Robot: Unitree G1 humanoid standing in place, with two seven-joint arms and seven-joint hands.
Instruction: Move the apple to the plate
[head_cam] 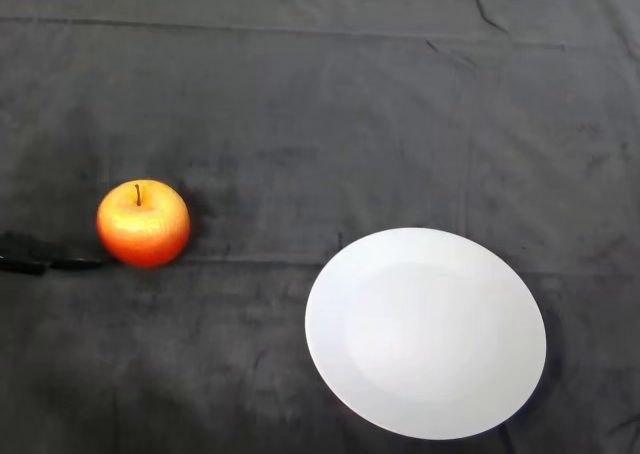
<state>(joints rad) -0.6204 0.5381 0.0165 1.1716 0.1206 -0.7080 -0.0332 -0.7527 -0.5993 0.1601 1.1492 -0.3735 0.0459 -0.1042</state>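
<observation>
Red apple sits well apart from the white plate. A dark bit beside it may be the hand; its fingers cannot be told. It should grab gently around the apple.

Almost nothing of the robot's body shows in the head view. The only candidate is a small black shape cut off by the left edge of the picture. It is matt black and low, with a rounded, slightly lumpy outline, thicker at the edge and narrowing toward the right. No screws, seams or markings can be made out on it. It is too small and too dark to tell whether it belongs to the robot.
</observation>
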